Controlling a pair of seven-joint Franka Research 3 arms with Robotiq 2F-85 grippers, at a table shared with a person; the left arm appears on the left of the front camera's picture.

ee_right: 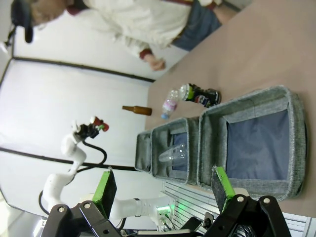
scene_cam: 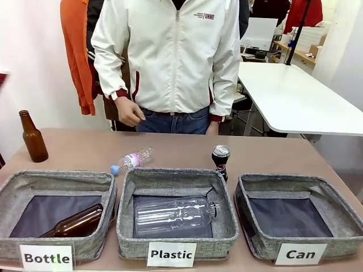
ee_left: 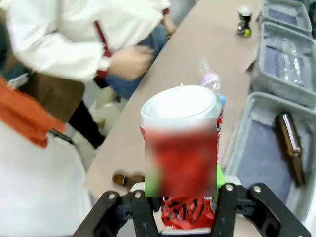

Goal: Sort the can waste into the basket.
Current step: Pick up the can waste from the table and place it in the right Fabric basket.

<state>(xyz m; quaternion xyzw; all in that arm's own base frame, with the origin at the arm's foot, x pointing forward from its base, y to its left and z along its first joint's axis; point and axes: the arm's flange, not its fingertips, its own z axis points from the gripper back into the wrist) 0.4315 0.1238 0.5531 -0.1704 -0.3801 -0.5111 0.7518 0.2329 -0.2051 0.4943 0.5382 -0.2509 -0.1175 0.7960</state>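
One red can is clamped in the left gripper; it is best released directly above the basket. Beside it, the right gripper is held wide open, empty.

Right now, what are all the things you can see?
table: one, brown, under everything.
Can basket: one, grey, right end.
Plastic bin: one, grey, middle.
Bottle bin: one, grey, left end.
brown bottles: two; one standing far left, one in the Bottle bin.
clear bottles: two; one on the table, one in the Plastic bin.
dark can: one, silver top, standing beyond the bins.
red can: one, crushed, in the left end effector.
person: one, white jacket, far side.
left end effector: black, shut on the red can.
right end effector: black, green pads, open.
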